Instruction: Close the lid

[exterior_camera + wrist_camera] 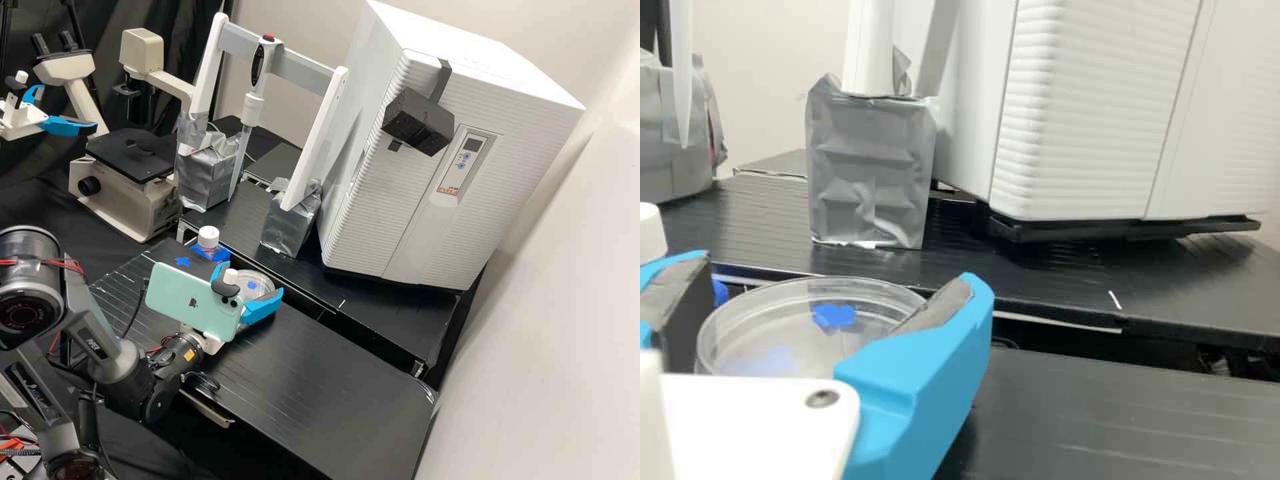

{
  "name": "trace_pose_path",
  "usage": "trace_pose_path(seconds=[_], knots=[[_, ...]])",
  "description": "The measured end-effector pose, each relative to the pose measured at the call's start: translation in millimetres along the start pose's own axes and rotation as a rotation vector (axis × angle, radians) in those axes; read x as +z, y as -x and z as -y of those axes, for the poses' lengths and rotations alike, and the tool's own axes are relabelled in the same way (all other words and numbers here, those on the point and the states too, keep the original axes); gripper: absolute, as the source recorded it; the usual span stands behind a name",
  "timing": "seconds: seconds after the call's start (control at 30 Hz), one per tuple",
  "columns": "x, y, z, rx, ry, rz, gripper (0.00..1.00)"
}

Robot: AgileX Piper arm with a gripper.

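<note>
From where I stand, the fixed camera sits high and away from the arm point(123, 373), looking forward and down over the bench point(320, 393) at a middling slant, its picture tipped sideways. The wrist one rides close behind the gripper point(253, 279), low and almost level, facing across the bench. Both take in the clear dish point(805, 345), the foil-wrapped block point(870, 165) and the white cabinet's ribbed front point(1100, 110).

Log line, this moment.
gripper: around petri dish | grip: unclear | closure: unclear | white-capped bottle: near petri dish
</note>
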Motion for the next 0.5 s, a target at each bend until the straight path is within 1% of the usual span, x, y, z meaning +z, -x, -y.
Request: trace_pose_path(seconds=[0.07,0.17,0.23,0.33,0.5], knots=[[-1,0,-0.8,0.006,0.003,-0.001,1.0],[-5,2,-3.2,0.018,0.018,-0.011,1.0],[-8,4,-4.6,0.022,0.008,-0.023,1.0],[-15,7,-8.2,0.044,0.005,-0.047,1.0],[-33,11,-12.4,0.083,-0.008,-0.126,1.0]])
